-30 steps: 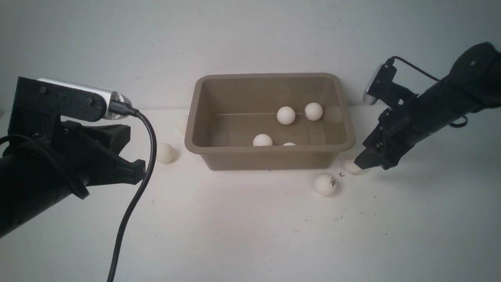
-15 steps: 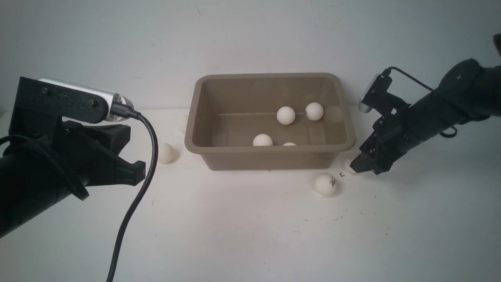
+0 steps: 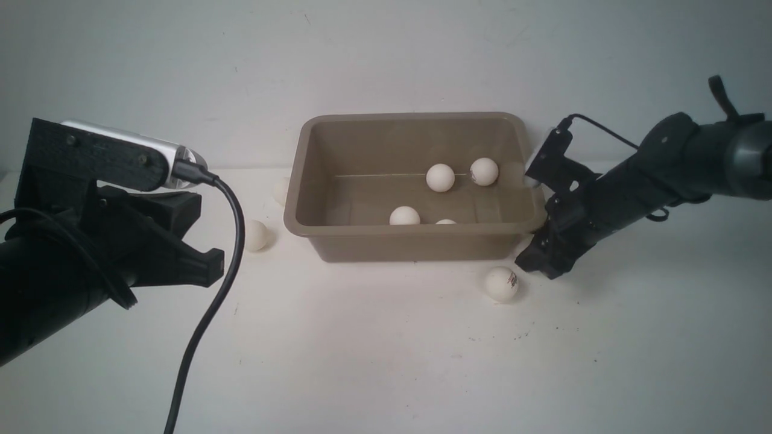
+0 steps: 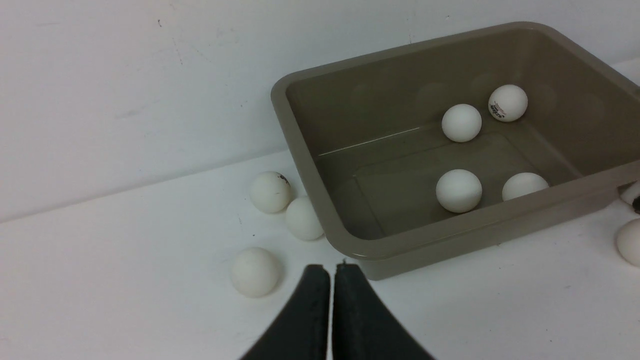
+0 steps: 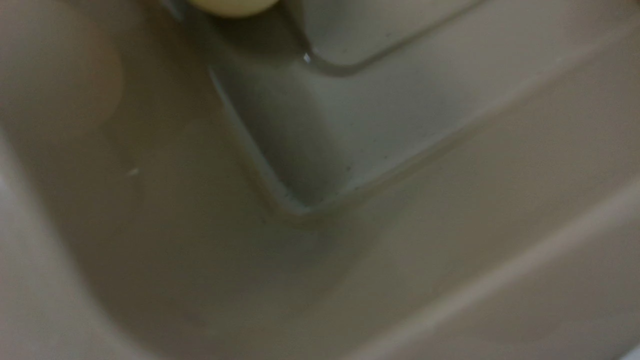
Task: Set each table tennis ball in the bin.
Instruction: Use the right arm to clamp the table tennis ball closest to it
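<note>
A white table point(image 3: 386, 361) stands against a plain white wall point(image 3: 181, 60), with the taupe bin point(image 3: 416, 246) at its centre. I count four balls point(image 3: 440, 178) lying inside the bin. Three loose balls point(image 4: 254, 271) lie on the table just off its left end. The left gripper point(image 4: 331, 272) hangs near them, its fingers point(image 4: 310, 310) pressed together on nothing and clear of the nearest one. A marked ball point(image 3: 502, 284) sits on the table before the bin's right front corner. Just beside it, the right gripper point(image 3: 534, 264) is down at table level against that corner. The left wrist view shows a sliver of another ball point(image 4: 631, 192) beside a dark tip at the frame edge. I cannot tell whether the right fingers are spread or gripping. The right wrist view gives only blurred bin wall and a ball's edge point(image 5: 230, 5).
</note>
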Robot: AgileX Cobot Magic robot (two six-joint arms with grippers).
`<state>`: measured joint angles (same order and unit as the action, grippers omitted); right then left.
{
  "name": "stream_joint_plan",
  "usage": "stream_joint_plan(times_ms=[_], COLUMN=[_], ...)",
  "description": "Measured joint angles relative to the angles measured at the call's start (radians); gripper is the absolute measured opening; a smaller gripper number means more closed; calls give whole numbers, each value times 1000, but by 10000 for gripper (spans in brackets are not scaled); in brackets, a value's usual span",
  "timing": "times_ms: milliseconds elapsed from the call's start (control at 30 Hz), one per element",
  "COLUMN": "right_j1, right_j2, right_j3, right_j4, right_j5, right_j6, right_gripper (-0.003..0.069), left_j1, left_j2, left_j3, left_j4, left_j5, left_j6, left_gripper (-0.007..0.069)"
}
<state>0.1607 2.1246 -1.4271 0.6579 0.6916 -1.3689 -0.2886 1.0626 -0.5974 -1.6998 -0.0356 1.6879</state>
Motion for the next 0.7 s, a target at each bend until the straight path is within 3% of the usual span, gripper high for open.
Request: stream_joint_plan(times_ms=[467,700], right_j1=[-61,-107], right_j2=[-11,-147], right_j3=[0,-21], right_j4=[-46,-73], right_j5=[30,39], right_j6=[34,59], right_gripper=[366,366], left_j1=[0,0], left_j2=[0,0], left_j3=[0,0], left_j4=[-2,-3], left_j5=[-21,-22], left_j6=[2,2], left_gripper=[-4,-4])
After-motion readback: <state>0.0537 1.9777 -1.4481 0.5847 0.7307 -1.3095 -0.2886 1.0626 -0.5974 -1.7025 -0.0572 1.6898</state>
